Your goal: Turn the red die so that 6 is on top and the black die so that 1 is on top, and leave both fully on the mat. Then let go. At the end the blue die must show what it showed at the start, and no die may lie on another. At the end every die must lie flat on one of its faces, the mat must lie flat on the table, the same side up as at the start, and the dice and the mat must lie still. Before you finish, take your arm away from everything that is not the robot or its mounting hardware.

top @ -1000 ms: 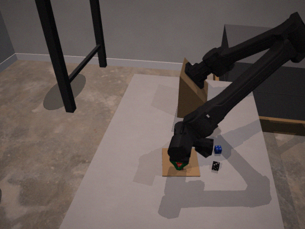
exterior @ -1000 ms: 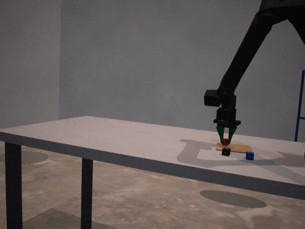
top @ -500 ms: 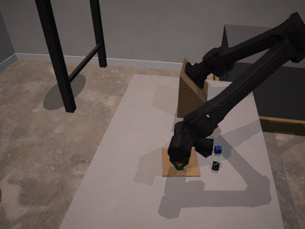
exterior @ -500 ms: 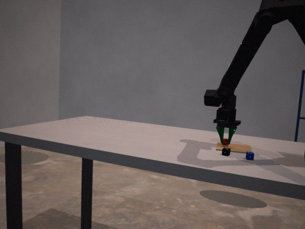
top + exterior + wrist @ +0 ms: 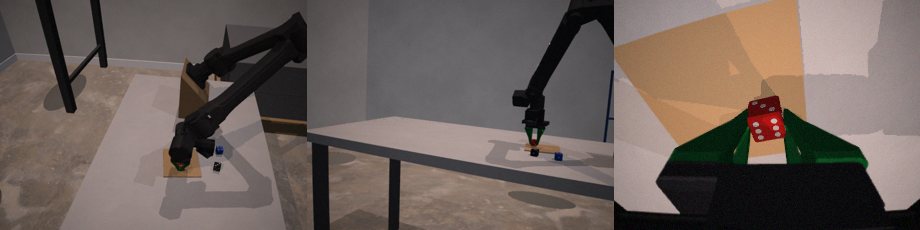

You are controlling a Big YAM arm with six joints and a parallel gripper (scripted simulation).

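My gripper (image 5: pixel 180 168) (image 5: pixel 534 143) (image 5: pixel 766 115) has green fingers pointing down and is shut on the red die, its tips on two opposite sides. The red die (image 5: pixel 533 142) (image 5: pixel 767 128) is over the tan mat (image 5: pixel 169 172) (image 5: pixel 551 149) (image 5: pixel 769 30), near one edge; whether it touches the mat is unclear. In the wrist view its bright upward face shows 6 and a darker side face shows 3. The black die (image 5: pixel 217 167) (image 5: pixel 534 152) lies on the table beside the mat; a side in the exterior view shows one pip. The blue die (image 5: pixel 219 150) (image 5: pixel 558 156) also lies off the mat.
The table (image 5: pixel 119 179) (image 5: pixel 419 139) is pale, and the arm's shadow crosses it and the mat. A brown panel (image 5: pixel 190 102) stands upright behind the mat in the top view. The arm's wrist housing hangs close above the mat.
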